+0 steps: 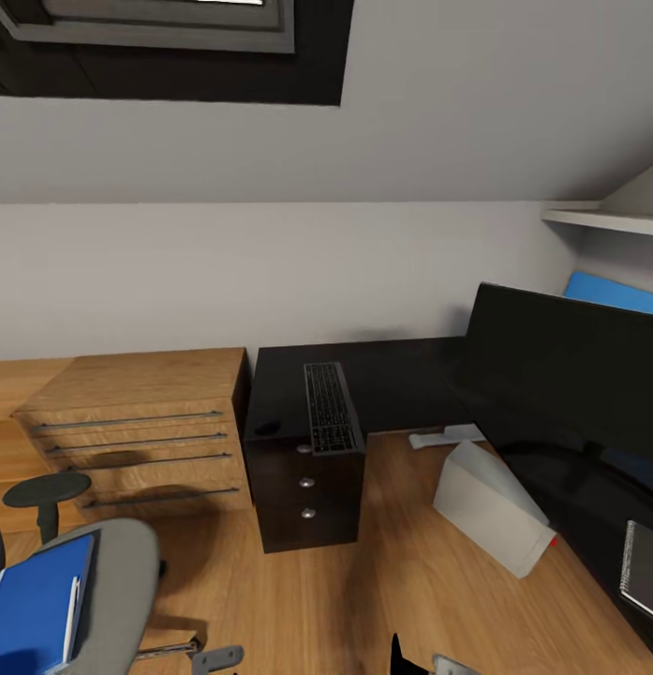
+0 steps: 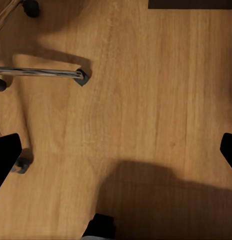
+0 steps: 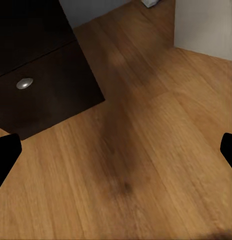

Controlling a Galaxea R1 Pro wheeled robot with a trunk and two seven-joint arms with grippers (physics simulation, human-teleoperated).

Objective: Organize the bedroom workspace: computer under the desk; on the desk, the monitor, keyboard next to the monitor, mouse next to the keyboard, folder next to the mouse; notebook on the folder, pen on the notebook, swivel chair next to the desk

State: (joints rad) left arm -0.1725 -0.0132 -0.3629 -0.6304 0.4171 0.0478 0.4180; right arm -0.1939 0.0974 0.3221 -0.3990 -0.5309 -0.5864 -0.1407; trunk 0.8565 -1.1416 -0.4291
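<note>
— Nearest the head camera, what is seen?
— Wooden floor, and the swivel chair at the lower left, with the blue folder laid flat on its seat and a pen along the folder's right edge, long axis running away from the camera.

— And the keyboard?
— It is laid on the dark worktop above the drawers, long axis pointing toward the wall; the mouse is placed just to its left. The computer is upright on the floor below the monitor.

— The end effectors?
— Both the left end effector and the right end effector are held spread wide over bare floor, well apart from these things, nothing pinched.
</note>
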